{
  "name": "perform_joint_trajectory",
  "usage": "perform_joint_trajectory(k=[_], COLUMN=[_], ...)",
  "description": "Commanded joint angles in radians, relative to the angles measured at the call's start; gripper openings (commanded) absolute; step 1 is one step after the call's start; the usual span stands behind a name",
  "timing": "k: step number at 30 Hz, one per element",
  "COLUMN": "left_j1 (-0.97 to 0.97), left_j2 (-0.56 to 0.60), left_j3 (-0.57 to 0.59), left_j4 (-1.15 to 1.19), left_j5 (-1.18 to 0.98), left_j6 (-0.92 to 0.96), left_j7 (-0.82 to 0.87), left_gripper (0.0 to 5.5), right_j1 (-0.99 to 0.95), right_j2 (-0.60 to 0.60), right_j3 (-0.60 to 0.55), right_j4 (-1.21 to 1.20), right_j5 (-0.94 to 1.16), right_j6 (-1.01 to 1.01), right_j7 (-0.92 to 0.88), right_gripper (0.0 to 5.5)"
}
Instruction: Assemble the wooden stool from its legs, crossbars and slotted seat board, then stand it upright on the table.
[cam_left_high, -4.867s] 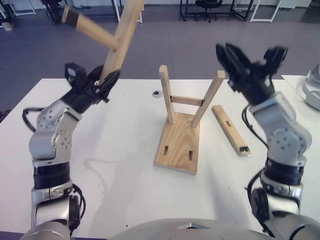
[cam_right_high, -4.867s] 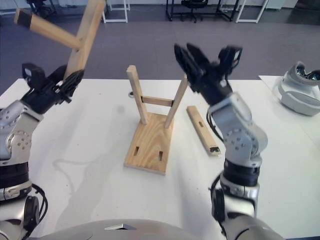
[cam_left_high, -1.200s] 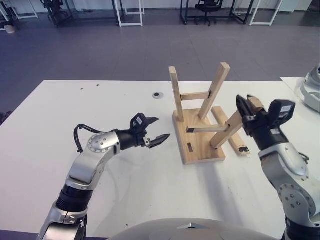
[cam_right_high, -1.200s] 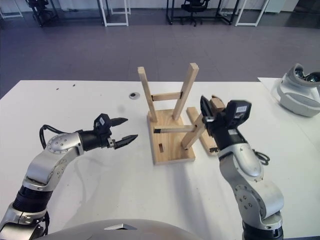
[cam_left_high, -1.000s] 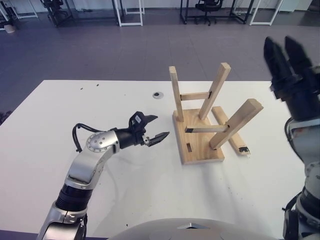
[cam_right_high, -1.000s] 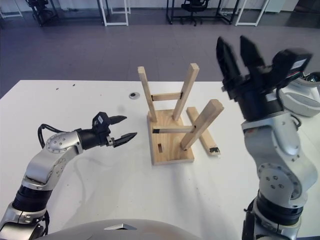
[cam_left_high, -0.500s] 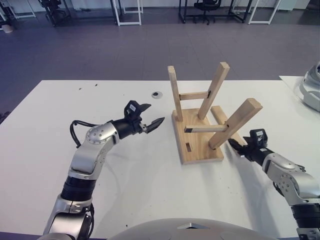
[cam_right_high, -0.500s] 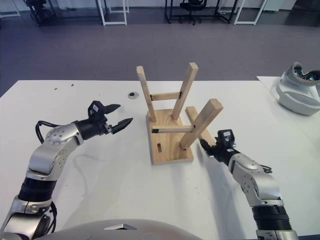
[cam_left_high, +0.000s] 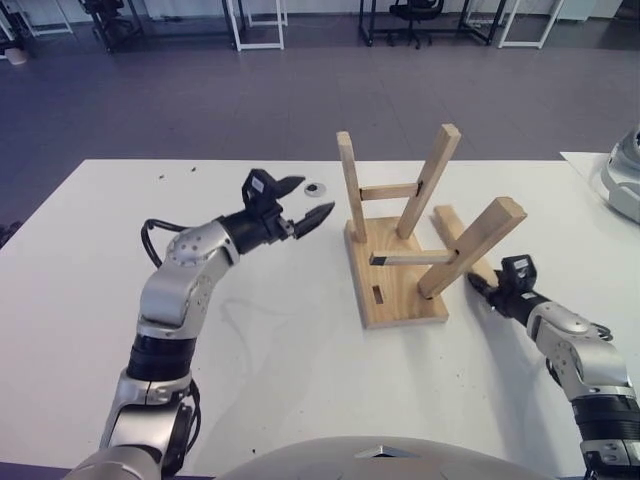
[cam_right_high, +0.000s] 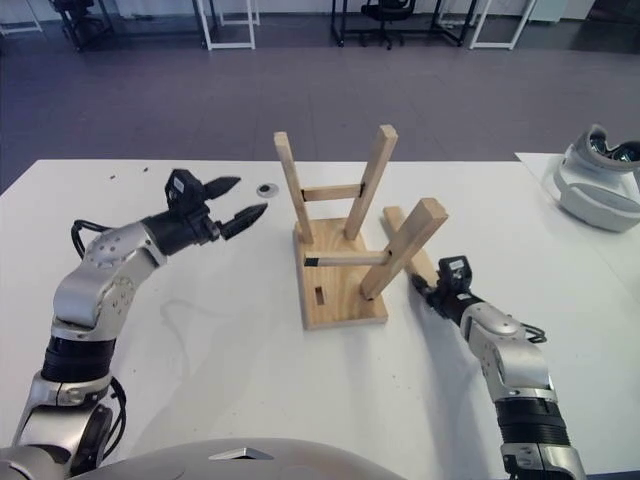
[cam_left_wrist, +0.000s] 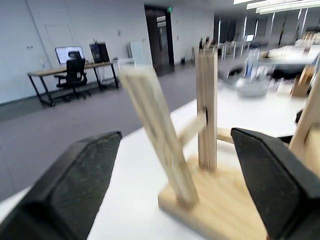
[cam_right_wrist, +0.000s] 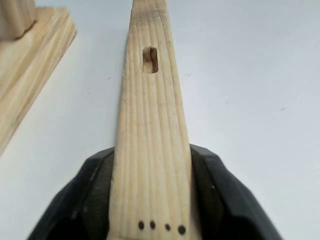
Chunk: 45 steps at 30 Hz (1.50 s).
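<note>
Stool (cam_left_high: 392, 282) half-built, white table (cam_left_high: 300, 360), right pincer (cam_left_high: 478, 286) gripping loose leg (cam_right_wrist: 150, 105), grey floor (cam_left_high: 200, 100)

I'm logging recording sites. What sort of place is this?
Likely an open lab or office: a white worktable, a desk with an office chair and monitor behind, a headset lying nearby.

The seat board (cam_left_high: 372, 268) is lying flat near the middle of the surface (cam_left_high: 280, 340). Two legs (cam_left_high: 350, 190) are standing on its far end, with a crossbar (cam_left_high: 390, 191) sitting between them. A third leg (cam_left_high: 470, 245) is leaning out rightward from the board's near right part, its crossbar (cam_left_high: 405, 258) pointing left over the board. The loose leg (cam_left_high: 446, 220) is lying on the surface just right of the board, behind the leaning one, its near end sitting between the right pincer's (cam_left_high: 478, 287) fingers. The left pincer (cam_left_high: 300, 217) is hovering left of the board, spread wide.
</note>
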Motion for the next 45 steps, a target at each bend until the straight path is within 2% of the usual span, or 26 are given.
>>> perform_joint_trajectory(k=[1, 8, 12, 28, 31, 32, 35, 38, 40, 42, 45], left_j1=[-0.201, -0.459, -0.47, -0.43, -0.428, -0.427, -0.43, -0.399, -0.31, -0.214, -0.053], left_j2=[-0.118, -0.261, -0.257, -0.246, -0.241, -0.235, -0.179, -0.061, 0.049, 0.111, 0.141], left_j3=[0.12, 0.279, 0.302, 0.269, 0.267, 0.269, 0.301, 0.355, 0.367, 0.354, 0.312], left_j4=[0.056, 0.2, 0.183, 0.133, 0.129, 0.126, 0.122, 0.096, 0.044, -0.006, -0.1], left_j5=[-0.216, -0.557, -0.656, -0.691, -0.699, -0.699, -0.697, -0.714, -0.71, -0.699, -0.661], left_j6=[0.084, 0.159, 0.186, 0.171, 0.166, 0.164, 0.159, 0.197, 0.261, 0.306, 0.331], left_j7=[0.091, 0.244, 0.276, 0.29, 0.297, 0.3, 0.299, 0.287, 0.256, 0.235, 0.241], left_gripper=[4.04, 4.04, 4.04, 1.24, 1.08, 1.08, 1.02, 1.02, 1.02, 1.02, 1.02], right_j1=[-0.166, -0.328, -0.37, -0.37, -0.373, -0.374, -0.377, -0.391, -0.371, -0.344, -0.253], right_j2=[-0.113, -0.111, -0.084, -0.043, -0.043, -0.048, -0.054, -0.07, -0.133, -0.182, -0.205], right_j3=[-0.063, 0.159, 0.19, 0.164, 0.162, 0.167, 0.168, 0.129, 0.061, -0.005, -0.069], right_j4=[-0.158, -0.501, -0.539, -0.559, -0.557, -0.555, -0.56, -0.551, -0.491, -0.436, -0.363], right_j5=[-0.065, -0.14, -0.137, -0.098, -0.111, -0.112, -0.119, -0.129, -0.156, -0.174, -0.156], right_j6=[-0.207, -0.297, -0.293, -0.248, -0.244, -0.241, -0.236, -0.211, -0.168, -0.113, 0.003], right_j7=[0.071, 0.211, 0.238, 0.268, 0.261, 0.27, 0.274, 0.251, 0.246, 0.242, 0.252], right_gripper=[2.06, 2.06, 2.06, 2.06, 2.06, 2.44, 3.04, 3.67, 3.76, 3.76, 3.76])
